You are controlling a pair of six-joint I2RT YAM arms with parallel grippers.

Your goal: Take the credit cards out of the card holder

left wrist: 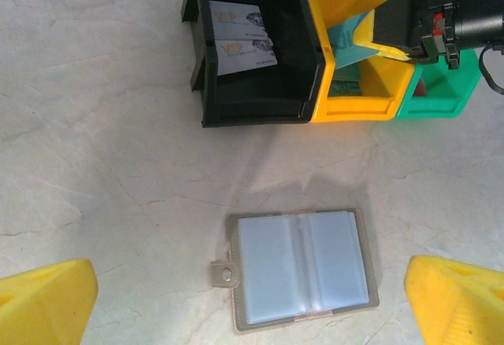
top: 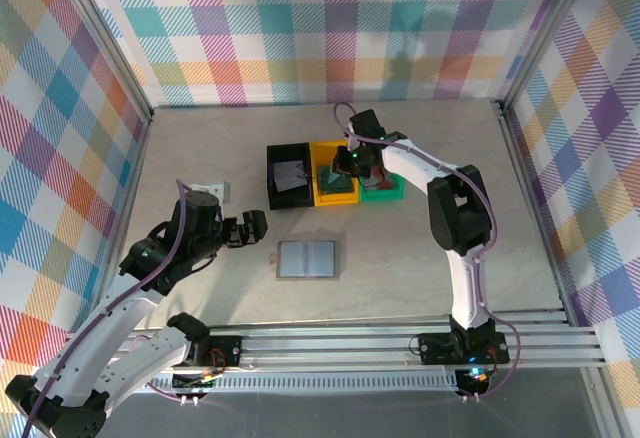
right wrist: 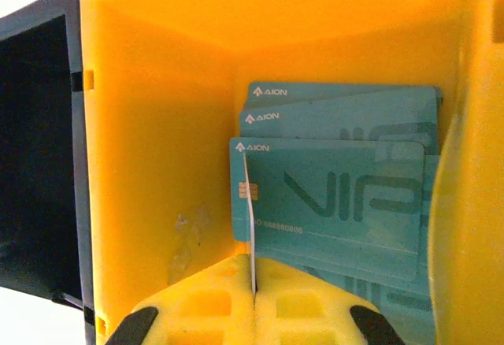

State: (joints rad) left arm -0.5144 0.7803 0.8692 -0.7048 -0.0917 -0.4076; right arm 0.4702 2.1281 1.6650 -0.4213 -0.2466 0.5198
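Leave the left gripper [top: 248, 230] hovering wide open and empty beside the card holder [top: 307, 259], spread flat mid-table with pockets seemingly bare. Rightward, with the right gripper [right wrist: 253, 278] clenched on a teal credit card [left wrist: 346, 39] edge-on inside the yellow tray [right wrist: 157, 164], lower, tilt flat onto the stacked teal cards [right wrist: 339, 195], then release clear of the wall.

The table [top: 420, 258] has a pale, marble-patterned surface. Three small trays stand on it side by side, touching in a row, toward the middle of the far edge: a black tray [top: 272, 180] on the left, a yellow tray [top: 330, 200] in the middle and a green tray [top: 386, 195] on the right. The card holder [top: 307, 259] lies open and flat nearer the near edge, well apart from the trays, and a small white block [top: 213, 191] sits toward the left edge.
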